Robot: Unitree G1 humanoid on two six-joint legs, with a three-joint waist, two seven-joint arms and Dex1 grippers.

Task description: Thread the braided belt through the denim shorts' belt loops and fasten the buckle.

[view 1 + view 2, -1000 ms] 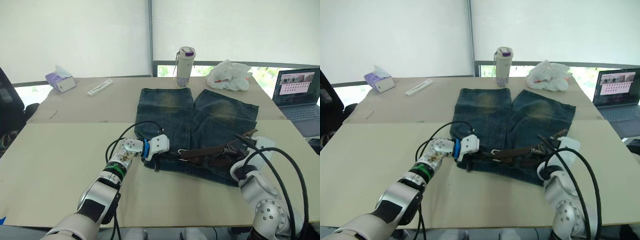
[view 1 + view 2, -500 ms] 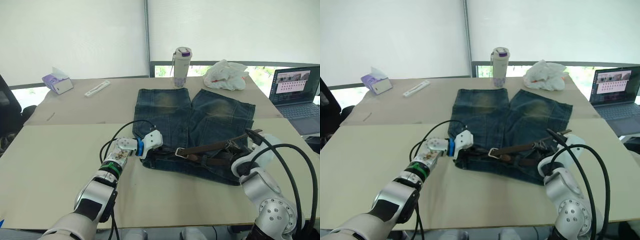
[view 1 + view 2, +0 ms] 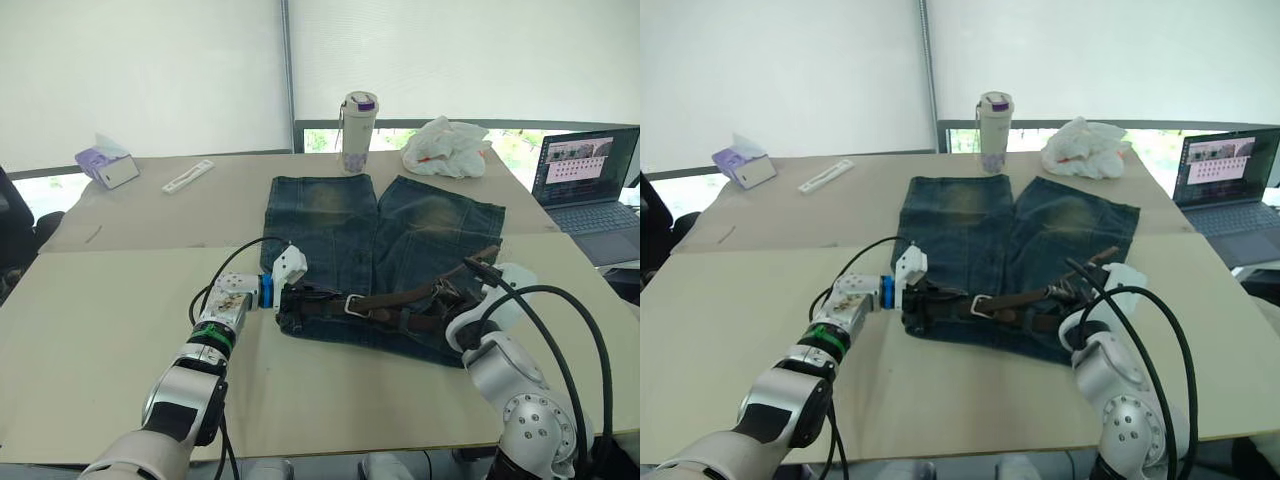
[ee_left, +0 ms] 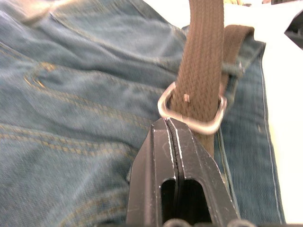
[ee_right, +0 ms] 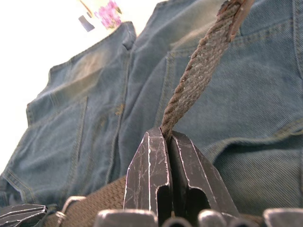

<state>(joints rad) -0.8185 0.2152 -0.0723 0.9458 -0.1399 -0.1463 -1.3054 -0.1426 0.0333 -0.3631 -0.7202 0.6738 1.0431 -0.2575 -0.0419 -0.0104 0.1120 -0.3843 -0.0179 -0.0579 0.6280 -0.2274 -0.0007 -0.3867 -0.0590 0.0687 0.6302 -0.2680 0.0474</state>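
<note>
The denim shorts (image 3: 385, 235) lie flat on the table with the waistband toward me. The braided belt (image 3: 410, 300) runs along the waistband. Its silver buckle (image 3: 352, 304) sits left of the middle, and the strap passes through the buckle (image 4: 189, 113). My left gripper (image 3: 300, 297) is shut and rests on the left end of the waistband, its tips (image 4: 166, 124) just short of the buckle. My right gripper (image 3: 478, 272) is shut on the belt's right end, and the strap (image 5: 199, 71) rises from between its tips (image 5: 165, 135). A narrow denim belt loop (image 4: 233, 70) crosses the strap beyond the buckle.
Behind the shorts stand a white bottle with a purple lid (image 3: 357, 132) and a crumpled white bag (image 3: 445, 147). An open laptop (image 3: 590, 190) sits at the right edge. A tissue box (image 3: 102, 163) and a flat white stick (image 3: 187, 176) lie far left.
The whole view has shifted slightly. My left gripper has drawn back a little to the left along the waistband and its wrist has turned. My right gripper keeps hold of the belt end.
</note>
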